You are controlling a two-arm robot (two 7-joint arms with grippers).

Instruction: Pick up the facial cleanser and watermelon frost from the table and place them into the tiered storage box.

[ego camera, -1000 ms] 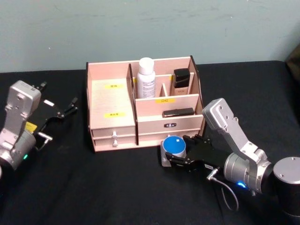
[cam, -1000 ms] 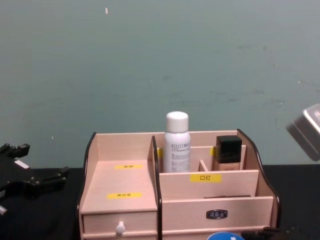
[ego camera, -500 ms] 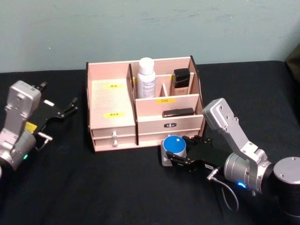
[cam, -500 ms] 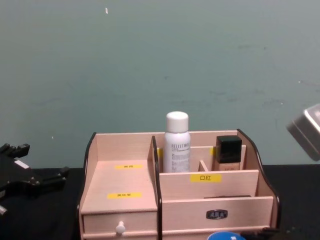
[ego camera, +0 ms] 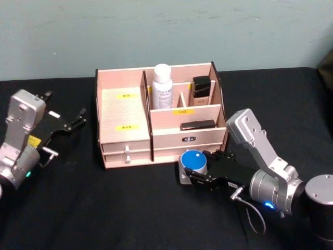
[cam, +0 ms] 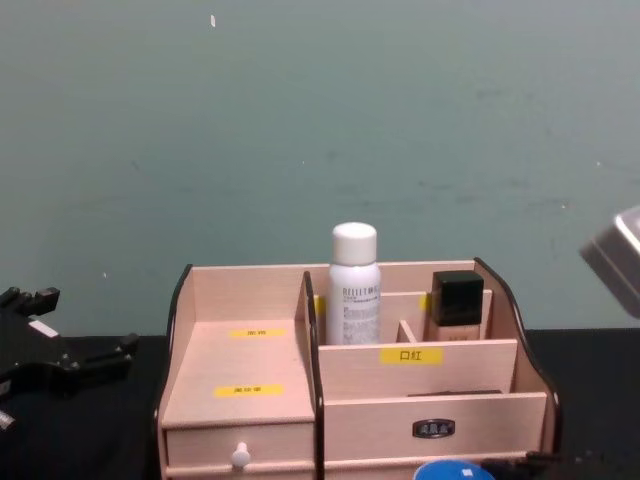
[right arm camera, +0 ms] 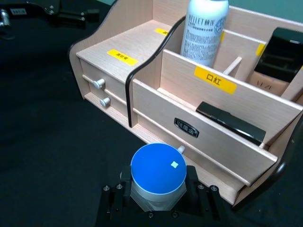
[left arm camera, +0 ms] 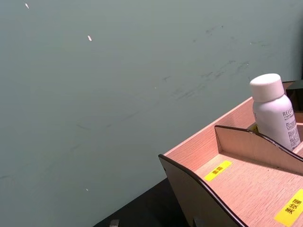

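The watermelon frost [ego camera: 193,159] is a small grey jar with a blue lid. It sits just in front of the tiered storage box [ego camera: 122,112], low on the right. My right gripper [ego camera: 194,166] is shut on the jar, with a black finger on either side of it in the right wrist view [right arm camera: 158,172]. The blue lid peeks in at the bottom of the chest view [cam: 453,470]. The facial cleanser [ego camera: 162,86], a white bottle, stands upright in the box's back compartment [right arm camera: 204,30]. My left gripper [ego camera: 73,121] is held open above the table, left of the box.
A beige bottle with a black cap [ego camera: 202,88] stands in the back right compartment. A flat black item [ego camera: 197,125] lies in the tier below it. The table is covered in black cloth [ego camera: 130,208], and a teal wall rises behind it.
The right arm has shifted very slightly with the jar in its grip, and a little more of the blue lid shows in the chest view. The left arm has not moved.
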